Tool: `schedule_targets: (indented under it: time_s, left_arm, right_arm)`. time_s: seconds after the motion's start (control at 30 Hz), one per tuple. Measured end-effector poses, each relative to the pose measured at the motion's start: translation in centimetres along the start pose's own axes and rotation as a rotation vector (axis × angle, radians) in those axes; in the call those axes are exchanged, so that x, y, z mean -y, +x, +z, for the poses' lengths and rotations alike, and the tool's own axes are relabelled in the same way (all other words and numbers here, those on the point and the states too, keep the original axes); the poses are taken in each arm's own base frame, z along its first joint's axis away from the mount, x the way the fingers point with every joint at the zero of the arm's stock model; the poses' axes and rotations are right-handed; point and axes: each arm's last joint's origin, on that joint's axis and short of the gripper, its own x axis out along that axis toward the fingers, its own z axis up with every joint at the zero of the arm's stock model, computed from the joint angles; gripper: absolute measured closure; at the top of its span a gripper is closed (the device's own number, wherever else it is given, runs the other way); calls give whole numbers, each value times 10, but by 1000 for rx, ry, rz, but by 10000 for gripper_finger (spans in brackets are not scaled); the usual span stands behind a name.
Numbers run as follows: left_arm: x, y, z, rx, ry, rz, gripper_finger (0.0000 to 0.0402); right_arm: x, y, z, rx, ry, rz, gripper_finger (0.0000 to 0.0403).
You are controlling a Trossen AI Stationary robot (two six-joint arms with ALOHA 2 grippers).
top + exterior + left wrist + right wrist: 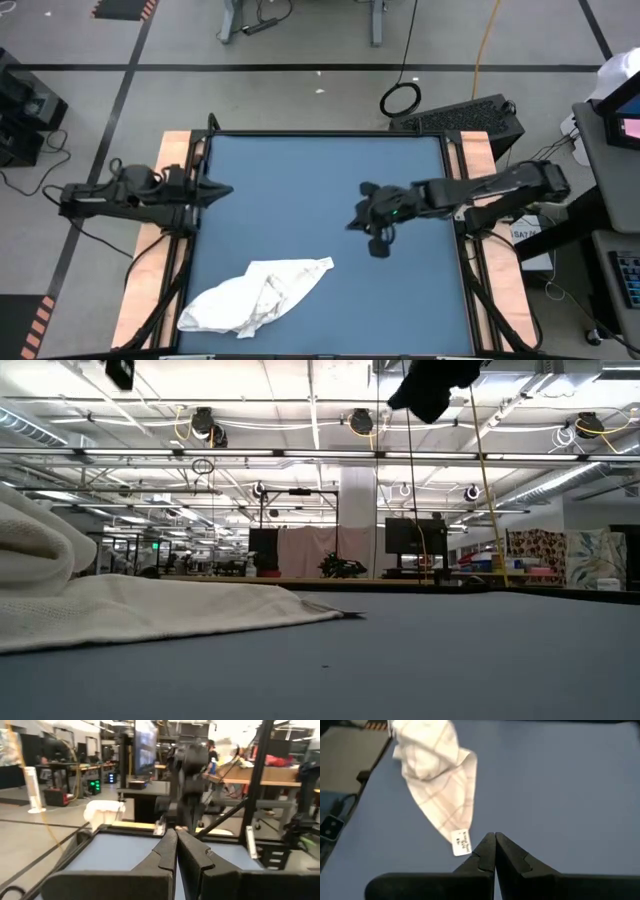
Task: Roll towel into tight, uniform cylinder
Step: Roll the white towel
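Well, I see my right hand (372, 222) over the middle of the blue desk (320, 170), raised off the surface, its fingers (487, 851) pressed together and gripping nothing. From that hand, the towel (257, 296) lies apart on the desk, toward the near edge and to the left-arm side, loosely crumpled and unrolled, with one pointed corner reaching toward the hand. Its small white tag (461, 842) sits just beside my right fingertips in the wrist view. My left hand (222, 190) is moving at the desk's left edge, fingers together and empty, well apart from the towel.
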Motion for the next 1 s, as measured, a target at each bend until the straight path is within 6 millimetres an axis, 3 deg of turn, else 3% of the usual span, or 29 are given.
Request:
schedule_targets:
  time_s: [0.2,0.37,0.53,0.77,0.87,1.0]
  left_arm:
    - [5,18,47,-96,11,-41,385]
    - [8,36,56,-237,-3,-53,385]
    - [17,56,42,-333,-45,-196,385]
    - [28,81,-6,-529,-34,-148,385]
    - [29,91,-26,-575,-29,-74,385]
    - [29,104,-38,-545,-6,19,385]
  right_arm:
    - [-12,47,-9,-62,-25,25,403]
    - [-18,83,-22,-119,-28,34,403]
    - [-19,113,-38,-182,44,25,403]
    - [-19,139,-53,-214,134,13,395]
    - [-24,146,-53,-191,152,49,370]
    - [-32,155,-47,-93,144,83,311]
